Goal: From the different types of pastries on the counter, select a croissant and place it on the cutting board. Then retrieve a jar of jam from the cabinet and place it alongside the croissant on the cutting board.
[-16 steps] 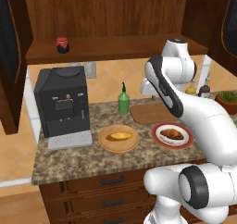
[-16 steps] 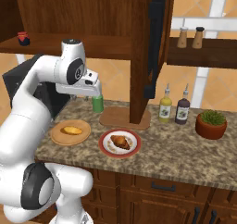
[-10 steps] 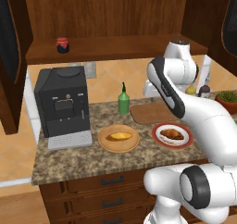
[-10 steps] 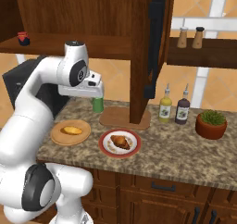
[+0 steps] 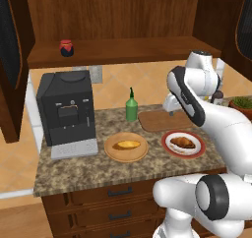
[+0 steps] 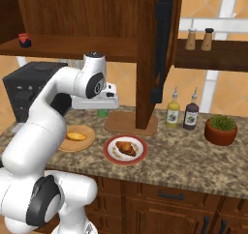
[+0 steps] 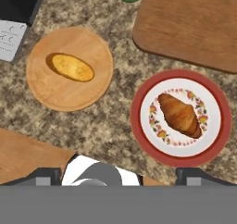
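**Two pastries on plates, board bare, jar on the shelf**

Two pastries lie on the counter [image 5: 74, 170], each on its own plate. The croissant [image 7: 179, 115] is on a white plate with a red rim [image 7: 217, 135], and the yellow bun [image 7: 72, 66] is on a round wooden plate [image 7: 55, 96] just beside it. The two plates are near each other but apart.

The cutting board [image 7: 194, 31] lies flat behind the red-rimmed plate, close to it, and nothing is on it. A green bottle [image 5: 131, 105] stands upright at the board's left corner, and a black coffee machine [image 5: 66, 111] stands further left.

The jar of jam [image 5: 66, 48] is on the cabinet [image 5: 123, 15] shelf, far to the left, above the coffee machine.

The gripper [image 7: 124, 174] hangs above the counter and looks straight down on both plates. Its fingers [image 7: 194, 174] show just at the bottom edge of the hand view, set wide apart, and nothing is between them. In the right base view the hand is over the back of the counter, near the bottle.
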